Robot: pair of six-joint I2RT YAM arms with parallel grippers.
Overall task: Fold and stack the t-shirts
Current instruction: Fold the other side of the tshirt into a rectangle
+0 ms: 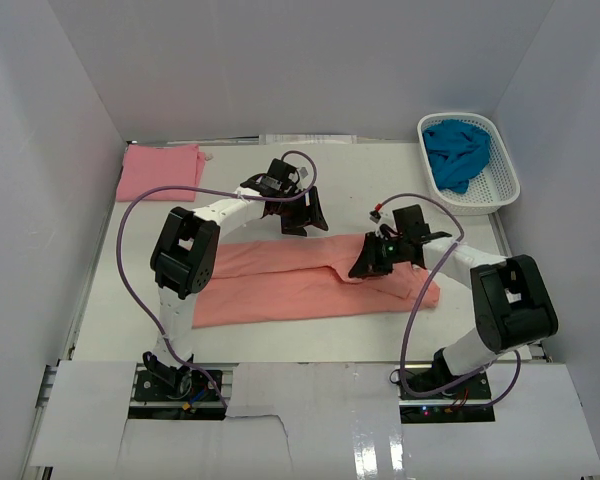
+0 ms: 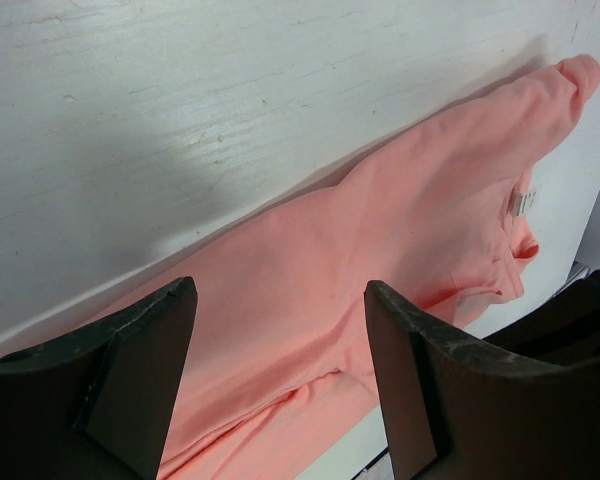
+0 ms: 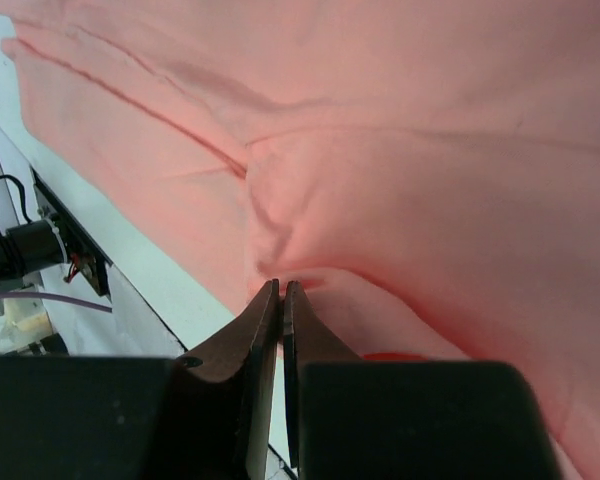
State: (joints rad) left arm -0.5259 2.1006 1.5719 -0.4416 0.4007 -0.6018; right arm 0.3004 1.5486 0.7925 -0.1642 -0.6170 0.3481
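Right hand (image 3: 281,286) is pinching the salmon t-shirt (image 1: 280,290) tight, left hand (image 2: 278,288) is hovering wide open above it.

This is a robotics lab test cell, not a home or a shop. Plain white panels (image 1: 280,60) box in a white table (image 1: 310,340) on three sides, with no furniture or decoration. The left arm (image 1: 185,260) and the right arm (image 1: 510,300), both black and white, are fixed side by side at the near edge, and their bases sit in cut-outs of taped white sheeting (image 1: 330,420). Purple cables (image 1: 123,240) loop openly along both arms, with bare wiring (image 1: 180,385) at the mounts. The only household things are a salmon-orange t-shirt (image 1: 280,290), a pink t-shirt (image 1: 160,172), and a teal t-shirt (image 1: 455,150) in a white lattice basket (image 1: 500,185)
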